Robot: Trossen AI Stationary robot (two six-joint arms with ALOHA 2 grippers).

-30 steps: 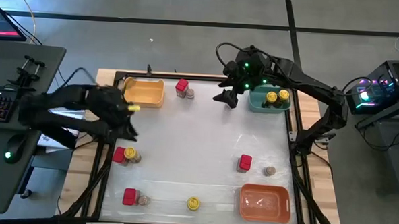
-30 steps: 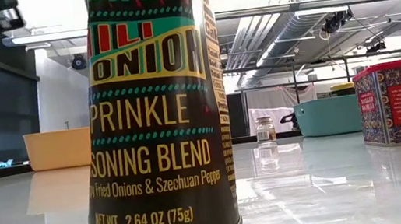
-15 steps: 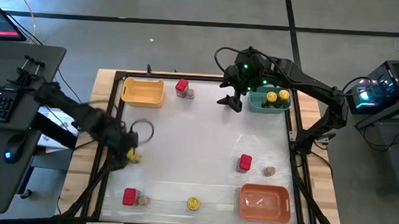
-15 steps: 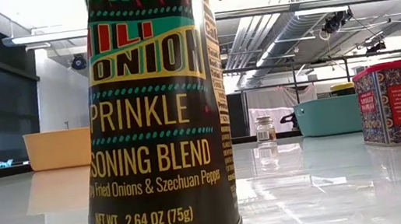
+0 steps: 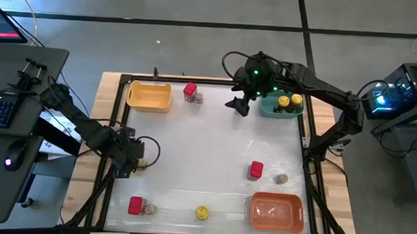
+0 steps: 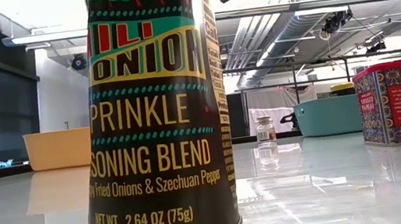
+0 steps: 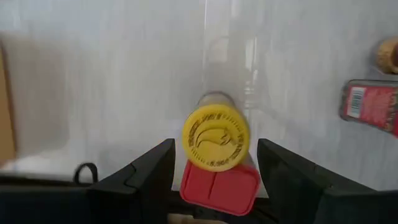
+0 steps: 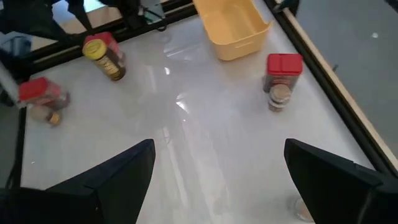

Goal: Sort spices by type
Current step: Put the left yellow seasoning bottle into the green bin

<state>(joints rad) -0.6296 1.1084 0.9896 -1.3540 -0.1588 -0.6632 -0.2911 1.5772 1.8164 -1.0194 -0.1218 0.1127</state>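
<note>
The left hand [image 7: 214,180], open, brackets a yellow-lidded jar [image 7: 215,138] and red box [image 7: 219,186], seemingly untouched; right hand [image 5: 239,104] open.

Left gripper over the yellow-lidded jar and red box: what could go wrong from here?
1. The left gripper has open jaws on either side of the yellow-lidded jar, with the red box packed right beside it. Closing could catch both kinds, or knock one over.
2. This pair sits close to the table's left frame, so a nudged container might slide against it.
3. The right gripper hangs open beside the teal tray, far off, so it poses little risk.
</note>
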